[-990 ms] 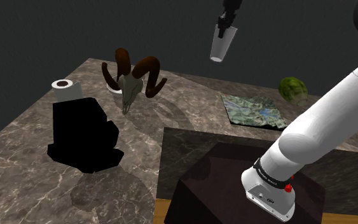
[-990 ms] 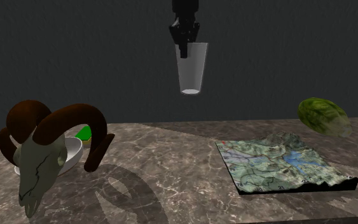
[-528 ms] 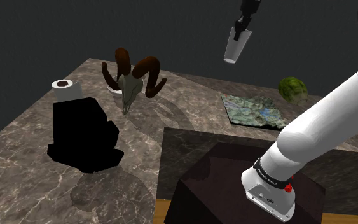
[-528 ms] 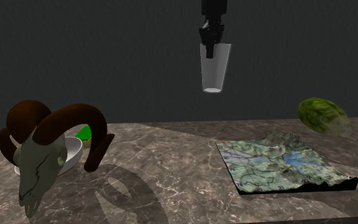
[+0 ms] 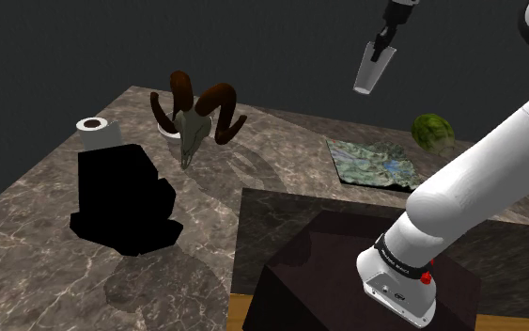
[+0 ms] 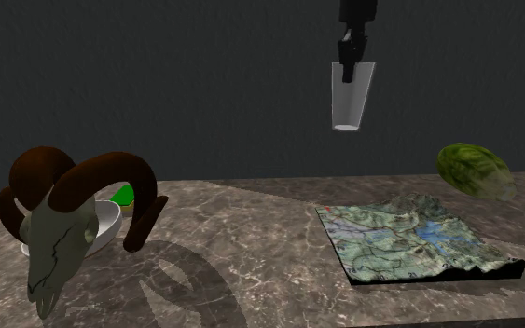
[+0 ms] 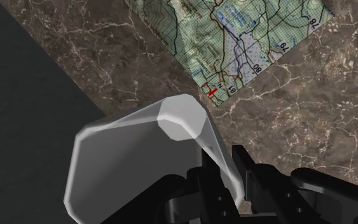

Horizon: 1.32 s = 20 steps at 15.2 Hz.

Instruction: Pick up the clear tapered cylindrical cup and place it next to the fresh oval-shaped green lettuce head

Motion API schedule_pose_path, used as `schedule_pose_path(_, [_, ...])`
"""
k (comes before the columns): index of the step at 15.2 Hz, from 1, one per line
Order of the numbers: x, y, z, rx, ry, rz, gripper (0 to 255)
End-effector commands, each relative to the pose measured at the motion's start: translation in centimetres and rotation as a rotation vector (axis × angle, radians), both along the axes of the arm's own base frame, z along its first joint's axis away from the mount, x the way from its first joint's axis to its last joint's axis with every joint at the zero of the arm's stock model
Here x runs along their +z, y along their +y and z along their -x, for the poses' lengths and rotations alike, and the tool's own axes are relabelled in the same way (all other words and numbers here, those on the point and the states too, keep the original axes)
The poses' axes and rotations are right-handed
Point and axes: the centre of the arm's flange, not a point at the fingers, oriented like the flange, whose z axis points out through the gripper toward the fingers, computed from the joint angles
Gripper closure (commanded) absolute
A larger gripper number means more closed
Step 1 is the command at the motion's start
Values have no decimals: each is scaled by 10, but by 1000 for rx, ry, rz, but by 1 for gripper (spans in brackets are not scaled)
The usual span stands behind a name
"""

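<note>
So the clear cup (image 6: 351,93) is clamped at its rim by the pincer (image 6: 348,73), hung near-upright well above the surface (image 6: 251,233), with the lettuce head (image 6: 475,170) sat lower, toward the second exterior view's right.

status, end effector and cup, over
End effector shut on cup, high above table. Lettuce toward second exterior view's right, lower than cup. Map lies under the way there.

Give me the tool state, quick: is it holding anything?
Tool: closed, holding the cup by its rim, up in the air.
</note>
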Motion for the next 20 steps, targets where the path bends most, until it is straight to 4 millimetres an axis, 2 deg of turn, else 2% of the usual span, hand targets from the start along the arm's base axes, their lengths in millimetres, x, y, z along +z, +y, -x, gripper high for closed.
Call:
schedule_pose_path(1, [0,-24,13,1,0,1,255])
schedule_pose_path(20, [1,-242,138,1,0,1,255])
